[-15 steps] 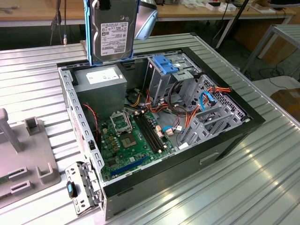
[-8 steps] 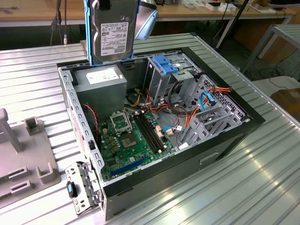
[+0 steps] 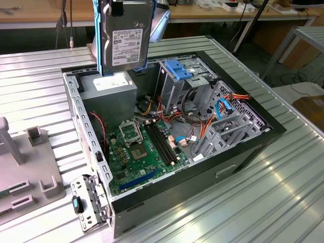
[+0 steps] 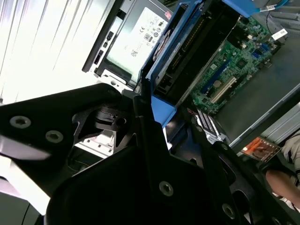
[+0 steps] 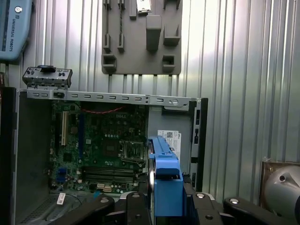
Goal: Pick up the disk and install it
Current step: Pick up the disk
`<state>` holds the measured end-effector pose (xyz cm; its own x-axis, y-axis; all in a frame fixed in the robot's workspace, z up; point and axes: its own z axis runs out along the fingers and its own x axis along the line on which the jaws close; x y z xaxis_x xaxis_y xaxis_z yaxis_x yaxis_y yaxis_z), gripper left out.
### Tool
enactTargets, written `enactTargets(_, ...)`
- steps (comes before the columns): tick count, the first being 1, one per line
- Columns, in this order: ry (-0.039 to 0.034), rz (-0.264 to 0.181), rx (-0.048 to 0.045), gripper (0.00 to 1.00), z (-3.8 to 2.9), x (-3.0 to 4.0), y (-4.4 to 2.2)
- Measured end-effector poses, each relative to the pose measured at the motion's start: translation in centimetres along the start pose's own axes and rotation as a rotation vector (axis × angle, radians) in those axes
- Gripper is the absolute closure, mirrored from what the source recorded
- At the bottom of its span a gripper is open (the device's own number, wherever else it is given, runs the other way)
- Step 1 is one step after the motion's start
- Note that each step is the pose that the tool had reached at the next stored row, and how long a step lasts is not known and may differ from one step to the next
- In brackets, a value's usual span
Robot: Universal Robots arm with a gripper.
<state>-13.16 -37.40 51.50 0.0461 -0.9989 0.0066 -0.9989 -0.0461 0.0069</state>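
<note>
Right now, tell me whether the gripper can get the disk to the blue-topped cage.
Probably yes. The gripper holds the disk above the open case, over the grey box, and nothing hangs over the cage to the exterior view's right. The loose cables lie beyond the cage, not above it.

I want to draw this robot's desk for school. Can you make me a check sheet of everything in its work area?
Surface: ribbed metal table carrying an open computer case.
Job's things: the disk, in its blue carrier, hangs upright above the case, over the grey power supply; it is not yet in the drive cage.
Clutter: grey fixture tray at the exterior view's left.
Grippers: end effector shut on the disk's blue carrier.
Cables: orange, red and blue wires inside the case beside the cage.
Surroundings: wooden workbenches behind the table.
</note>
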Motion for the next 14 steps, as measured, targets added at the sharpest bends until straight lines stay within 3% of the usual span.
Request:
enactTargets(6,0.0000,0.000,0.0000,0.64,0.01,1.54,0.07)
enactTargets(14,0.0000,0.000,0.0000,0.64,0.02,2.54,0.12)
